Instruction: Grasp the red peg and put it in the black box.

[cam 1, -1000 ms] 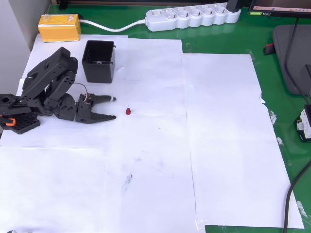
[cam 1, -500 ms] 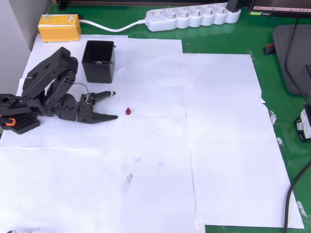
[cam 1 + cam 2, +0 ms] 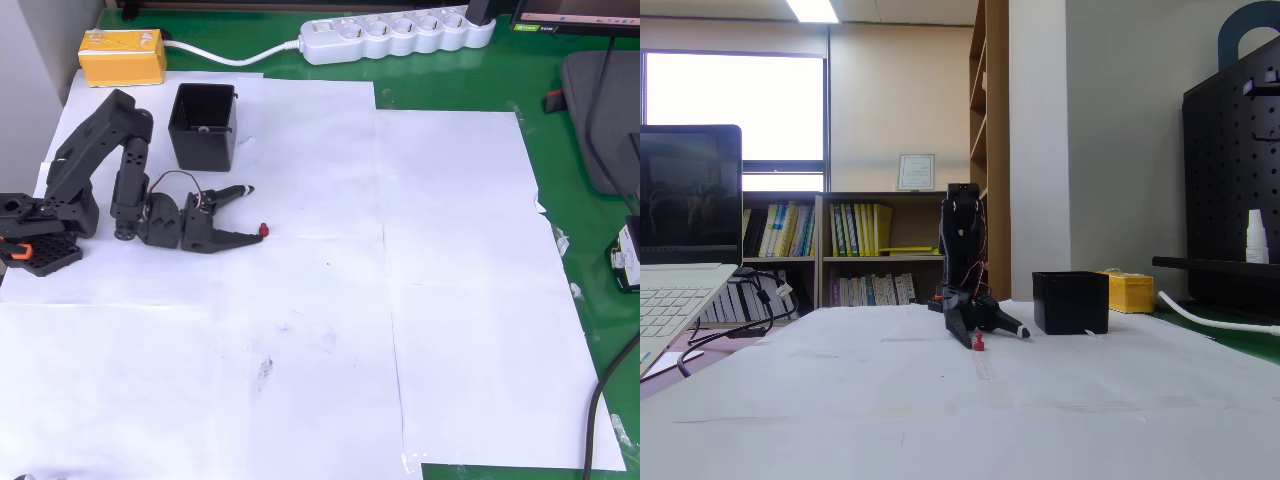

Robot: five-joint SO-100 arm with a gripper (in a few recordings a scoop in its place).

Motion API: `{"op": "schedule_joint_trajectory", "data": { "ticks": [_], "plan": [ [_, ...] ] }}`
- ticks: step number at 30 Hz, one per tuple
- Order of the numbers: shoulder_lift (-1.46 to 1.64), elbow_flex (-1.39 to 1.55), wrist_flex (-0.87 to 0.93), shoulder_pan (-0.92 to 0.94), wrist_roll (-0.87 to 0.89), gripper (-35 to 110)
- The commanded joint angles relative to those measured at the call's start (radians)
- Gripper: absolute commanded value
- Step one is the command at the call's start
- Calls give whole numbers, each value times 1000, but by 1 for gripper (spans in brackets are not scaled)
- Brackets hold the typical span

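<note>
Fingers [image 3: 255, 211] spread open around the peg [image 3: 263, 230], mid-left; nothing grabbed yet, box [image 3: 203, 126] trip remains.

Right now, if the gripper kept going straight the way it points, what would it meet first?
The gripper, jaws open, points right in the overhead view. First contact would likely be the red peg, right at its lower fingertip; whether they touch is unclear.

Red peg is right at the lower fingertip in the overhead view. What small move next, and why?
Probably ease forward a touch, then close. The tiny dark-red plastic peg sits on the white paper at the tip of the lower finger of the open black two-finger gripper, not yet well between the fingers. The square black plastic box comes afterwards.
</note>
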Motion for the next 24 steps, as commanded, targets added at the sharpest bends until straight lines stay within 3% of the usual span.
{"op": "schedule_joint_trajectory", "data": {
  "ticks": [1, 24],
  "plan": [
    [-69, 0, 21, 12, -11, 41],
    [-89, 15, 78, 18, 5, 39]
  ]
}}
